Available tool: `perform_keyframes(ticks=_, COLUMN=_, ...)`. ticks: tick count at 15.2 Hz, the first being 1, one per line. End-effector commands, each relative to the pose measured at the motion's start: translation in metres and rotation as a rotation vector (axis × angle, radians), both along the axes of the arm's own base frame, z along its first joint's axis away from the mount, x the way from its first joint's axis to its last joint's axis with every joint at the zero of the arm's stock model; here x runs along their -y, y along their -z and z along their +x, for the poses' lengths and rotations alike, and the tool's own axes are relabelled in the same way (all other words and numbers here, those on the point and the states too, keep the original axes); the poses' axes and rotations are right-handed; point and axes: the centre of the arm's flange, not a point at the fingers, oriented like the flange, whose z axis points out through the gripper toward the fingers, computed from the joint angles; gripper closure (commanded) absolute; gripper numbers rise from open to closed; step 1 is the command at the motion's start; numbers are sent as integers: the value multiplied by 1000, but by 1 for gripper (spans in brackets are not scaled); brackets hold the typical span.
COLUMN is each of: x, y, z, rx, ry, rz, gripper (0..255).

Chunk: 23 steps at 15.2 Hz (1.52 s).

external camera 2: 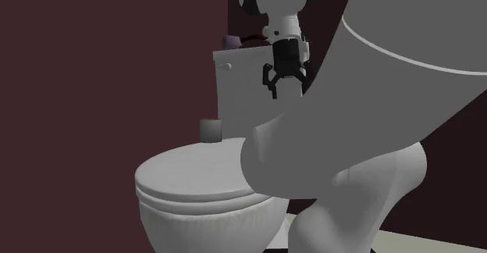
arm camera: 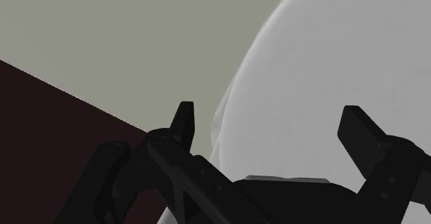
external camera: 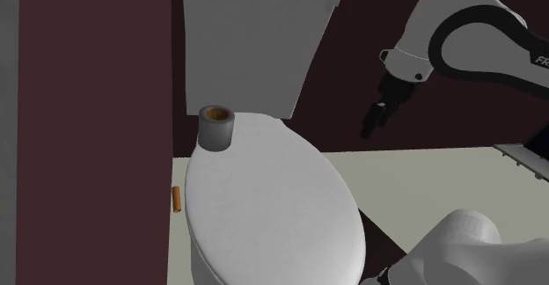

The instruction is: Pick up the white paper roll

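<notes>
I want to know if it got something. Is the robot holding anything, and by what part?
Nothing is held. The tool is open in the air with nothing in it. The grey paper roll stands on the toilet lid, away from the tool.

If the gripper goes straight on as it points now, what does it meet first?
Probably the toilet, its rounded side seen between the open jaws in the wrist view, not the paper roll. Depth is unclear.
</notes>
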Motion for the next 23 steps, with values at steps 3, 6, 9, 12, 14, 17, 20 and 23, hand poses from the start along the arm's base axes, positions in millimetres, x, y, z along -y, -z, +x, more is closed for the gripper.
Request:
perform_keyframes(ticks=3, x=-16, y=6, z=19, rx=2, ry=10, rz=6, gripper=0)
perform_keyframes(ticks=6, x=-40, y=16, z=47, rx=6, ry=26, rz=15, gripper=0)
perform_keyframes(ticks=9, x=-64, y=25, z=76, rx=10, ry=41, rz=24, gripper=0)
perform_keyframes(ticks=12, x=-88, y=34, z=105, rx=14, ry=57, rz=33, gripper=0)
perform_keyframes(ticks=14, x=-103, y=40, z=125, rx=16, ry=67, rz=39, gripper=0)
perform_keyframes(ticks=17, x=-126, y=48, z=154, rx=20, ry=82, rz=48, gripper=0)
perform_keyframes(ticks=20, x=-148, y=56, z=185, rx=23, ry=98, rz=57, gripper=0)
perform_keyframes(ticks=23, x=-170, y=63, z=215, rx=27, ry=113, rz=66, gripper=0)
